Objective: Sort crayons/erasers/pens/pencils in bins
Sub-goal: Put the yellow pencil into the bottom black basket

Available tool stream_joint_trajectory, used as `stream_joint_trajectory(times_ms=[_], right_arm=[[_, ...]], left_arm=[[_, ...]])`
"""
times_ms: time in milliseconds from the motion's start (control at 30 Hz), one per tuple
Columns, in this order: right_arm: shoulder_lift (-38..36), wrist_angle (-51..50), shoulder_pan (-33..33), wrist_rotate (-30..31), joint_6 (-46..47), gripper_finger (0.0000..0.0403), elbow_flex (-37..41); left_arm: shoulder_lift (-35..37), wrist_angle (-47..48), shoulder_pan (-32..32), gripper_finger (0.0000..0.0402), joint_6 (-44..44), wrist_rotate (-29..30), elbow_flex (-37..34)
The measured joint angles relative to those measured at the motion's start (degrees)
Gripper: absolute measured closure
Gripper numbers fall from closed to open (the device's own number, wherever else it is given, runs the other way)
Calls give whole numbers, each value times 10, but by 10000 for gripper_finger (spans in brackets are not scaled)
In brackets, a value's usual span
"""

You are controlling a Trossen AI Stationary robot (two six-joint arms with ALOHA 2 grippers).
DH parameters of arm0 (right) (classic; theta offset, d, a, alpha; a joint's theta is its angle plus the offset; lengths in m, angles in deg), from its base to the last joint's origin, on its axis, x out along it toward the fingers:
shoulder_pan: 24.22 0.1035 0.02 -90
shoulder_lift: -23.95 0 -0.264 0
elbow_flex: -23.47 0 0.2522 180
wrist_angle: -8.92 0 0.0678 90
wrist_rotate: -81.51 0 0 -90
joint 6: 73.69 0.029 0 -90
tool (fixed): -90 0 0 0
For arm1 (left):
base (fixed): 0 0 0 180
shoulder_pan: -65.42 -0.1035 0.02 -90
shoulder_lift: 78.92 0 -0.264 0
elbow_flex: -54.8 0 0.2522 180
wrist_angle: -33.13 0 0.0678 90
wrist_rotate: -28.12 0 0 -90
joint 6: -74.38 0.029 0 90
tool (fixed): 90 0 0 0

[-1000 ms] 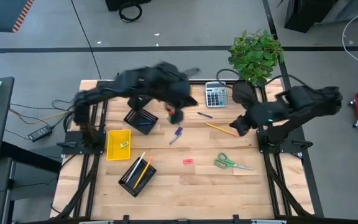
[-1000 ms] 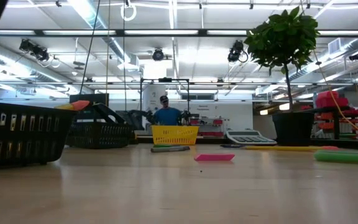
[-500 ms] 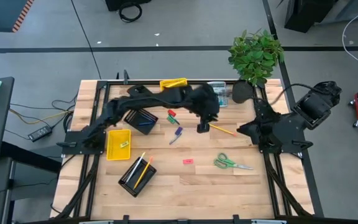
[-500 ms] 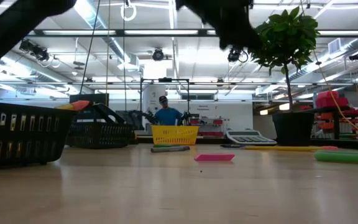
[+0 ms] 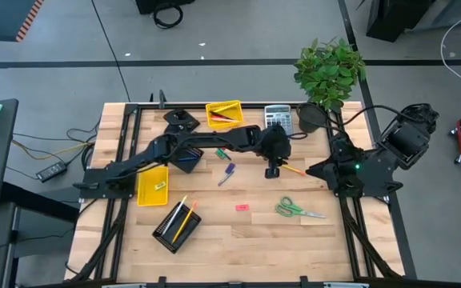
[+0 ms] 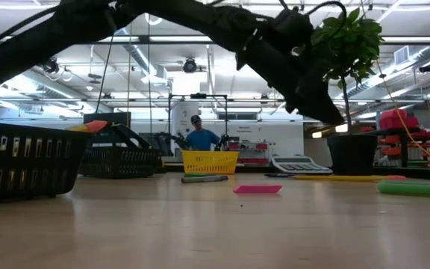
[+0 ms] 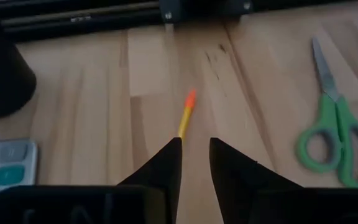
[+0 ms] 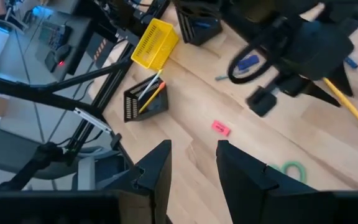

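Yellow pencil [image 7: 186, 118] on table [image 5: 214, 232], 3 o'clock of centre; left gripper [image 7: 194, 163] jaws spread narrowly above it. Risk: thin stick rolling aside, missed pinch. Right gripper [image 8: 192, 163] idle, jaws spread.

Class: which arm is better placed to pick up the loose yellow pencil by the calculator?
The left. Its gripper hangs right over the pencil, fingers apart around its line. The right gripper is drawn back at the table's right edge.

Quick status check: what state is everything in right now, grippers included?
Left gripper: open, over the long yellow pencil lying flat.
Right gripper: open, empty, at the table's right side.
Green-handled scissors: closed, lying flat.
Front black wire-mesh bin: holds thin pencils.
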Motion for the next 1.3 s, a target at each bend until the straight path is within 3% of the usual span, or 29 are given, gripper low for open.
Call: stream_joint_trajectory(times_ms=[167,667,1033,1300], right_arm=[[0,-2,0,-2,-1,270,0],[-1,-49,-1,21,29,270,0],[-7,-59,-1,15,22,270,0],[-13,-59,-1,13,15,270,0]], left_arm=[[-39,-48,0,304,1,0,0],[-98,-67,1,298,-27,7,0],[-81,-65,8,290,-20,7,0],[-61,-167,-1,283,48,13,1]])
